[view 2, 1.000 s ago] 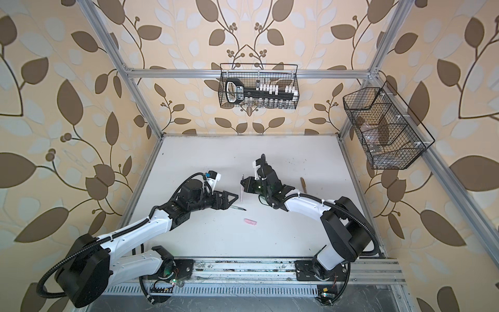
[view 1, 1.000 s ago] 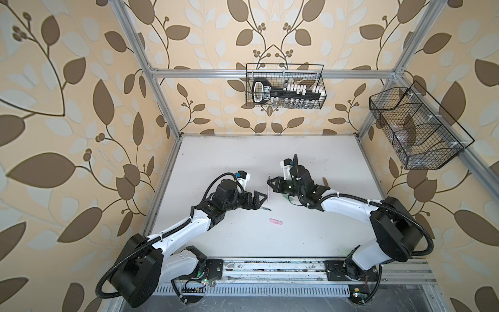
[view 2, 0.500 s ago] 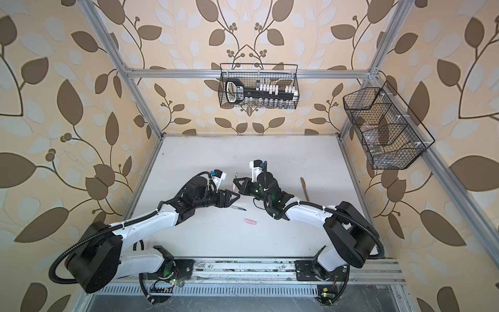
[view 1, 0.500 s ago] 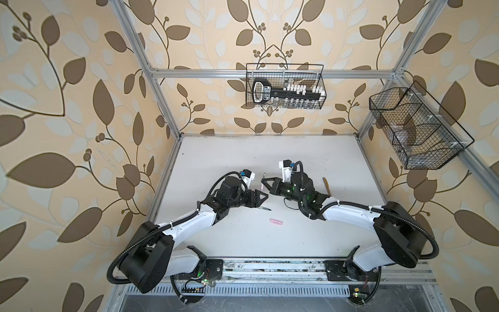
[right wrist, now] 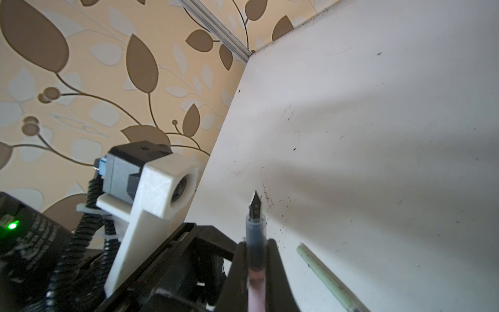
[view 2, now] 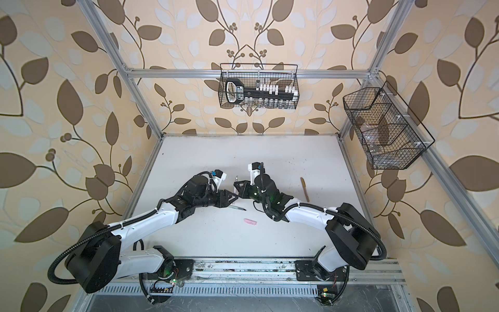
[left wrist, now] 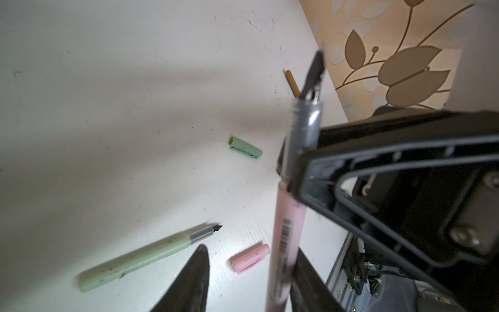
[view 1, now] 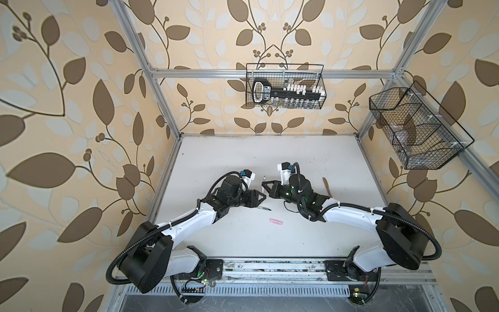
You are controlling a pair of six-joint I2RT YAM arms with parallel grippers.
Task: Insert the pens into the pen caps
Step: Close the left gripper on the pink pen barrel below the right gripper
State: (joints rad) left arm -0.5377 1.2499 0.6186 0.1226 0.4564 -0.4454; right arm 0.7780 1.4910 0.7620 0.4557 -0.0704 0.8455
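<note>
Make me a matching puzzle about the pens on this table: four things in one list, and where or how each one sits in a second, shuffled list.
Things
1. pink pen
2. green pen
3. pink cap
4. brown pen

States
A. lying alone toward the right side of the table
B. clamped in the right gripper
C. short piece lying toward the front, between the arms
D. lying flat, nib bare

Pairs: 1-B, 2-D, 3-C, 4-A

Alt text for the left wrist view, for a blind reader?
The right gripper clamps an uncapped pink fountain pen by its grey neck, while the left gripper's fingers flank the barrel, one apart from it. On the white table lie a sage green pen, a stubby pink cap and a green cap.
</note>
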